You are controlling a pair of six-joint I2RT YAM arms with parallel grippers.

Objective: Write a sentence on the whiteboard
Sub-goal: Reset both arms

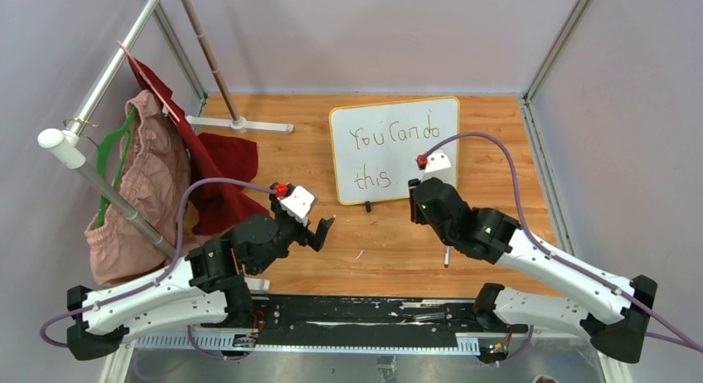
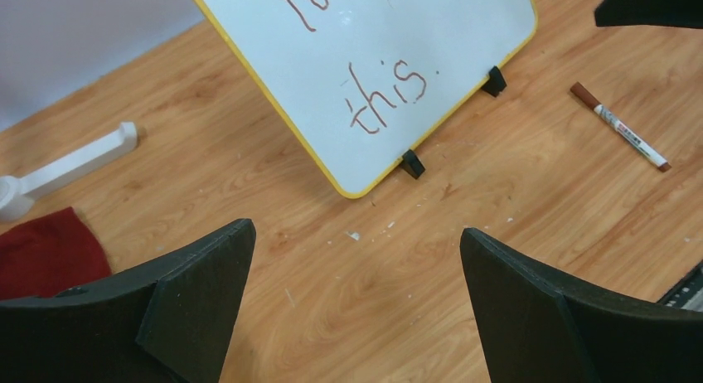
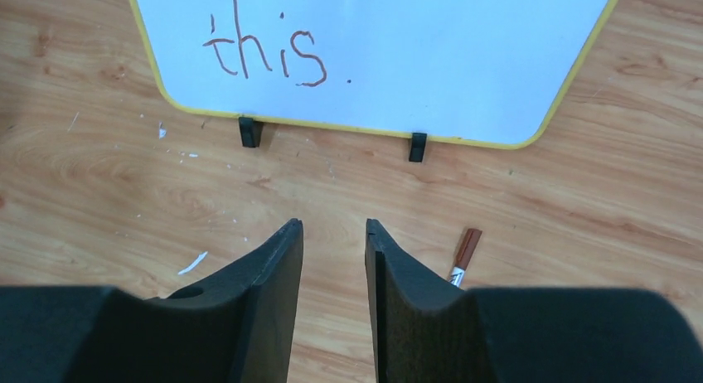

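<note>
The whiteboard (image 1: 399, 166) with a yellow rim stands tilted on two black clip feet at the back centre of the wooden table. The sentence (image 1: 394, 136) on it reads "You Can do this." in reddish-brown, in two lines. A brown-capped marker (image 1: 446, 256) lies loose on the wood in front of the board, to the right. My right gripper (image 1: 414, 192) hovers just before the board's lower right corner, its jaws narrowly open with only wood between them (image 3: 334, 225); the marker (image 3: 464, 254) lies beside its right finger. My left gripper (image 1: 319, 232) is wide open and holds nothing (image 2: 356, 234).
A clothes rack stands at the left with a pink garment (image 1: 141, 192), a red cloth (image 1: 220, 172) and a green hanger (image 1: 112, 159); its white base foot (image 1: 240, 124) lies left of the board. A black rail (image 1: 356, 312) runs along the near edge.
</note>
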